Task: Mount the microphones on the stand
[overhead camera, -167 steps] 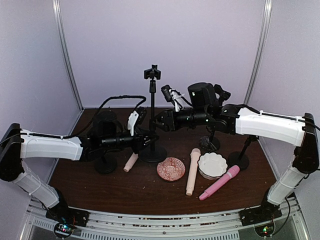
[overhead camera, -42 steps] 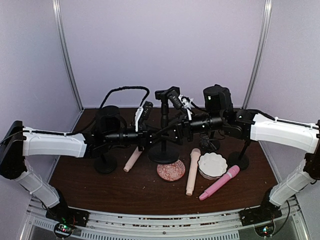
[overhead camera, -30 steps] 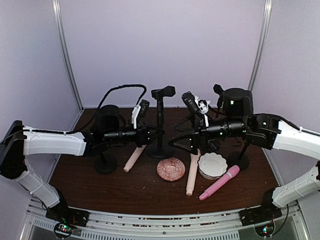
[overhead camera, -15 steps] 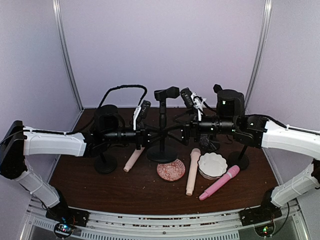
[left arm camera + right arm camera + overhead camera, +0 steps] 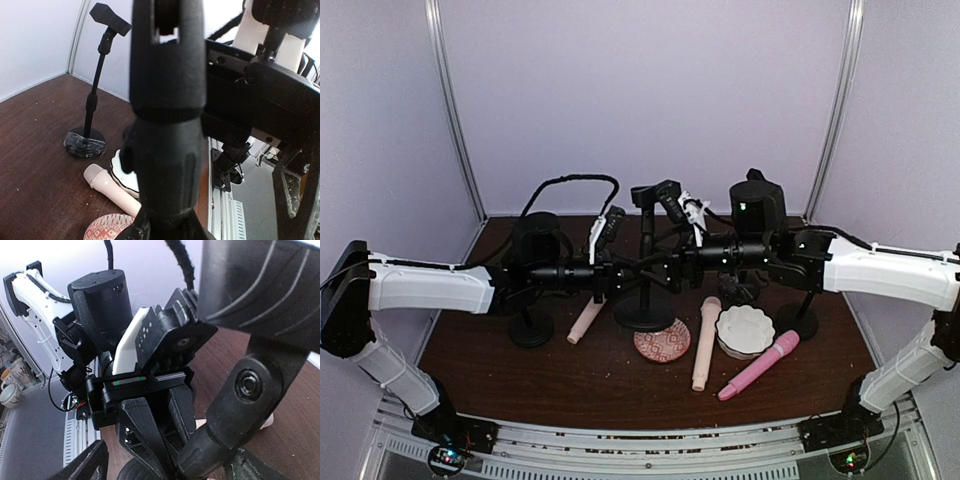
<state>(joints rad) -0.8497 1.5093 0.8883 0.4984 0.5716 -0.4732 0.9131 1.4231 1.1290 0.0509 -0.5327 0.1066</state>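
Left gripper [image 5: 623,272]: clenched on the pole of the centre stand [image 5: 647,228], above its round base.
Right gripper [image 5: 658,268]: jaws spread on either side of the same pole, facing the left gripper; contact cannot be told.
Stand: upright at mid-table, clip [image 5: 655,192] at the top.
Left cream microphone [image 5: 586,322]: flat on the table [image 5: 520,380], just left of the stand base.
Middle cream microphone [image 5: 704,343]: flat, between the patterned dish [image 5: 662,339] and the white dish [image 5: 745,331].
Pink microphone [image 5: 758,366]: flat, near the white dish, on its front right.
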